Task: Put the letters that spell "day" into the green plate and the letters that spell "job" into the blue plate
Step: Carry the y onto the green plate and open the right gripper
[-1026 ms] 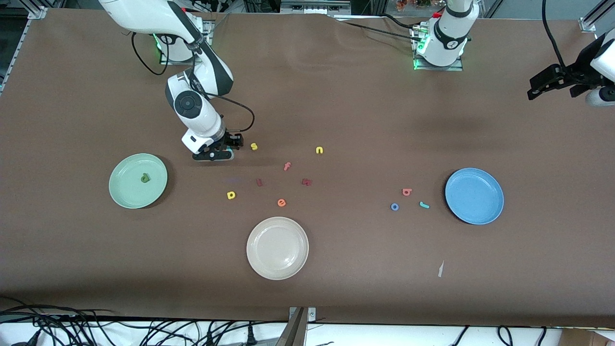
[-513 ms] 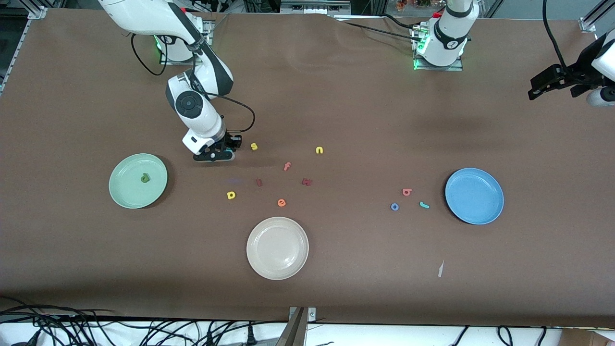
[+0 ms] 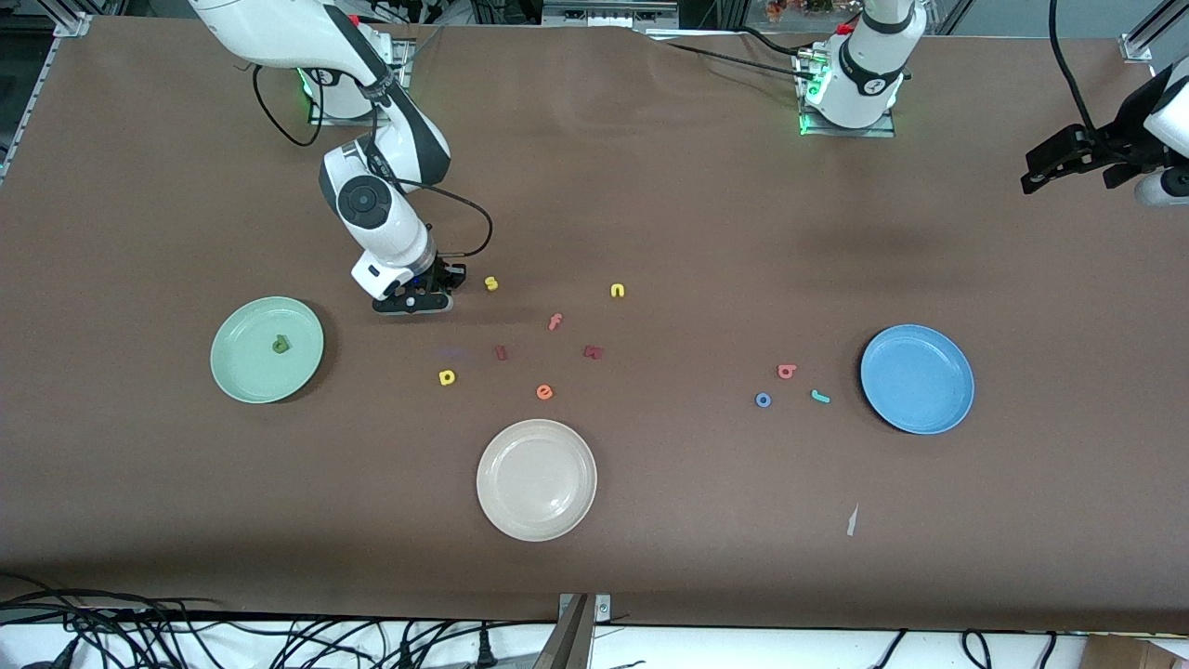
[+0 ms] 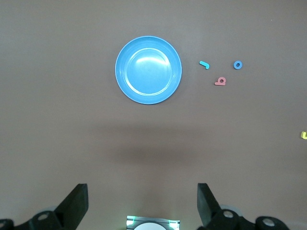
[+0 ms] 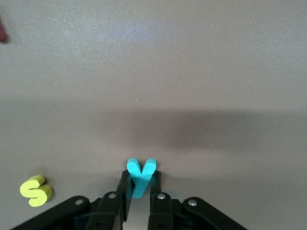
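R fingers now tight round teal y.

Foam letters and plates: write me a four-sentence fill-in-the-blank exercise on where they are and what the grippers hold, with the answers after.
1. The right gripper is shut on the teal letter ____.
2. The dark olive-green d lies in the ____ plate.
3. The salmon-pink b, blue o and teal j lie on the table beside the ____ plate.
4. The left gripper, which waits up over the table, is ____.

Missing words: y; green; blue; open
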You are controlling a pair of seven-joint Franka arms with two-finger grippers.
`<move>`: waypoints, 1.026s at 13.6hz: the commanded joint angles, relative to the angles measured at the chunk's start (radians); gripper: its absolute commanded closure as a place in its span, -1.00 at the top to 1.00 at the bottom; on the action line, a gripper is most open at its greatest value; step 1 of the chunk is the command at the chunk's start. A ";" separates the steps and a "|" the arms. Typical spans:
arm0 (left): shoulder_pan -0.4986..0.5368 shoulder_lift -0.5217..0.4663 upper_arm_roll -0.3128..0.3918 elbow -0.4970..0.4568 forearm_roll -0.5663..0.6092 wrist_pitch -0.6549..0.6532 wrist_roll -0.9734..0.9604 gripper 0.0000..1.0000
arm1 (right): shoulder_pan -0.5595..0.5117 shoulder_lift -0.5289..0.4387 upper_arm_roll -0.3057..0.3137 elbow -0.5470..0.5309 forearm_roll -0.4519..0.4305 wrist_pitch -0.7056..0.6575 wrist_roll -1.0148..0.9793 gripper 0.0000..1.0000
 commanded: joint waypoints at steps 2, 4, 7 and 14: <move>0.005 0.009 0.001 0.016 -0.025 0.005 0.012 1.00 | -0.003 -0.003 -0.002 0.029 -0.014 -0.031 0.009 -0.92; 0.005 0.013 0.001 0.016 -0.025 0.013 0.012 1.00 | -0.004 -0.022 -0.006 0.084 -0.012 -0.154 0.008 -0.95; 0.005 0.018 0.001 0.016 -0.025 0.025 0.012 1.00 | -0.004 -0.033 -0.054 0.198 -0.015 -0.351 -0.046 -0.95; 0.006 0.024 0.001 0.016 -0.025 0.025 0.012 1.00 | -0.015 -0.015 -0.308 0.292 -0.015 -0.465 -0.492 -0.95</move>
